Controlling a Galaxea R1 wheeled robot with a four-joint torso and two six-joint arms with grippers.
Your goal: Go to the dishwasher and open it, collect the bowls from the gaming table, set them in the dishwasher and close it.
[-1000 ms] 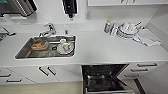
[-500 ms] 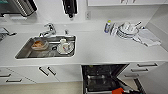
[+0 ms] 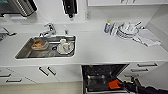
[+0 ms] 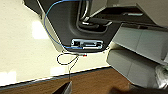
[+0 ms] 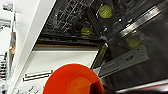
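Note:
The dishwasher (image 3: 103,72) under the counter stands open, its door let down and its dark wire rack (image 5: 72,20) showing. An orange bowl (image 3: 114,84) hangs over the lowered door at its right side, and my right gripper (image 3: 121,85) is shut on it, the arm coming in from the lower right. The right wrist view has the orange bowl (image 5: 72,80) large and close, with a dark finger (image 5: 96,87) over its rim. Round yellow-green items (image 5: 105,11) lie in the rack. The gaming table is out of view.
A steel sink (image 3: 25,51) holds a brown bowl (image 3: 38,45) and white dishes (image 3: 65,47), with a tap (image 3: 48,30) behind. Stacked plates (image 3: 127,30) and a cloth (image 3: 147,37) sit on the counter's right. White drawers (image 3: 146,67) flank the dishwasher. The left wrist view has pale floor (image 4: 22,50).

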